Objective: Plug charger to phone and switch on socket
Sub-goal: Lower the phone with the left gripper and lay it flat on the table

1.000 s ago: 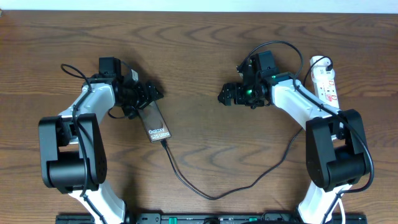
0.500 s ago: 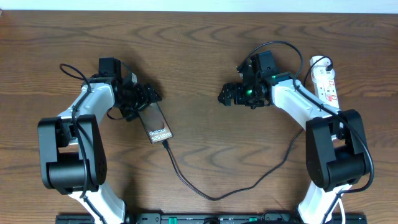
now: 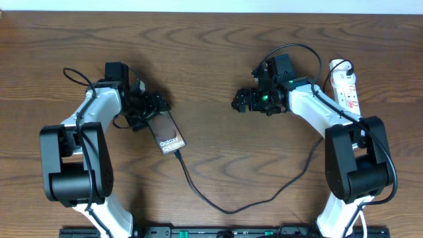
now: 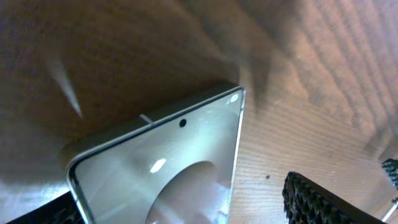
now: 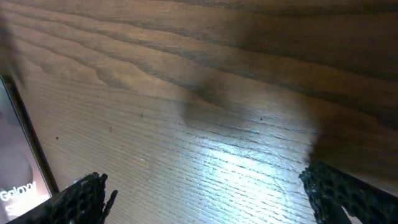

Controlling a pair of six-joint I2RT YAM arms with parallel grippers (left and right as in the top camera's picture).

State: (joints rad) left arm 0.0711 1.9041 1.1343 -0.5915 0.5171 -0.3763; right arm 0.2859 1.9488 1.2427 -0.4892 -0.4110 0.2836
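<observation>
Charger (image 3: pixel 227 210) looks plugged into the phone (image 3: pixel 169 135) at table nine o'clock, left gripper (image 3: pixel 157 106) wide open above it; the open, empty right gripper (image 3: pixel 239 101) must next switch on the socket (image 3: pixel 347 84) at three o'clock.

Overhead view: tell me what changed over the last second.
The left gripper pulled back slightly toward its arm, and the phone beneath it shifted a little down-right in the picture, the charger end at its lower edge moving along. The right gripper and socket stayed put.
</observation>
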